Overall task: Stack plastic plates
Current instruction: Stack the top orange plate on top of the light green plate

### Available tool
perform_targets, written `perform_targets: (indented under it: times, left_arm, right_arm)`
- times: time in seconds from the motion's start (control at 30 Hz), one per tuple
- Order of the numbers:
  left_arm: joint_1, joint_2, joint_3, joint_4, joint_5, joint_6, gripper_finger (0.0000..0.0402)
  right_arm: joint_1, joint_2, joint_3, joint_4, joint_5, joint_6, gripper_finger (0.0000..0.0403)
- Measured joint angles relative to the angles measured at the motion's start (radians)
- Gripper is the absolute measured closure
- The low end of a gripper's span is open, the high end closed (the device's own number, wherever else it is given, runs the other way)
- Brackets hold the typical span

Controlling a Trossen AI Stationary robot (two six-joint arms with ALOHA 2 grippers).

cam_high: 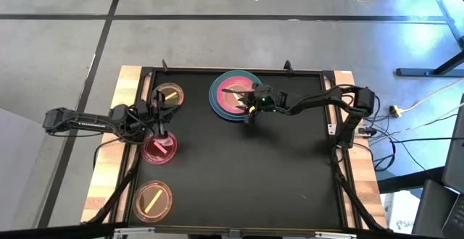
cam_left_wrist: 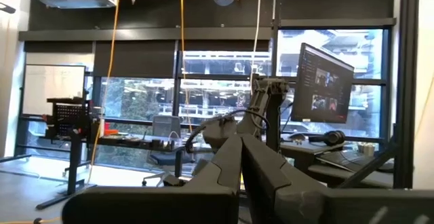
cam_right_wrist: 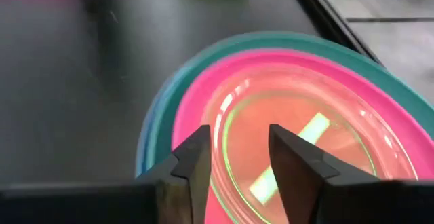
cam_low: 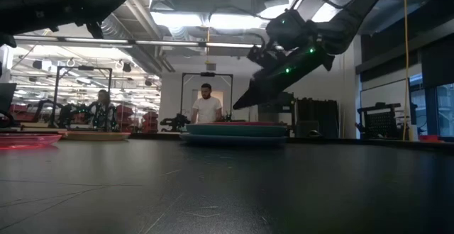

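Observation:
A stack of large plates (cam_high: 217,101) sits at the mat's far middle: blue at the bottom, then teal (cam_right_wrist: 339,54), then pink (cam_right_wrist: 196,108). A small translucent green plate (cam_right_wrist: 298,115) with a pale stick mark lies on top. My right gripper (cam_right_wrist: 239,139) hovers open just above this stack (cam_low: 234,131), slanting down from the right, and touches nothing. My left gripper (cam_left_wrist: 241,156) is shut and points level. It hangs above the far rim of a small red plate (cam_high: 159,149) on the mat's left side.
Two small orange plates lie on the left side, one at the far left (cam_high: 169,94) and one at the near left (cam_high: 152,200). The black mat (cam_high: 275,174) is bare in its middle and right. People stand in the room beyond the table.

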Motion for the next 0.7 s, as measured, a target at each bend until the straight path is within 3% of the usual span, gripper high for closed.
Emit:
perform_targets:
  times: [0.13,0.23,0.53,0.7]
  left_arm:
    - [0.000,0.021,0.000,-0.006,-0.003,0.000,0.0395]
    - [0.000,0.081,0.021,-0.082,-0.068,-0.015,0.0395]
    - [0.001,0.379,0.268,-0.472,-0.206,-0.052,0.0395]
    - [0.040,0.537,0.375,-0.638,-0.296,-0.052,0.0395]
  right_arm:
    - [0.012,-0.071,0.000,-0.057,-0.061,0.042,0.0252]
    - [0.033,-0.137,-0.001,-0.113,-0.114,0.040,0.0251]
    - [0.157,-0.290,-0.131,-0.108,-0.135,-0.021,0.0251]
    - [0.208,-0.312,-0.250,0.017,-0.135,-0.028,0.0251]
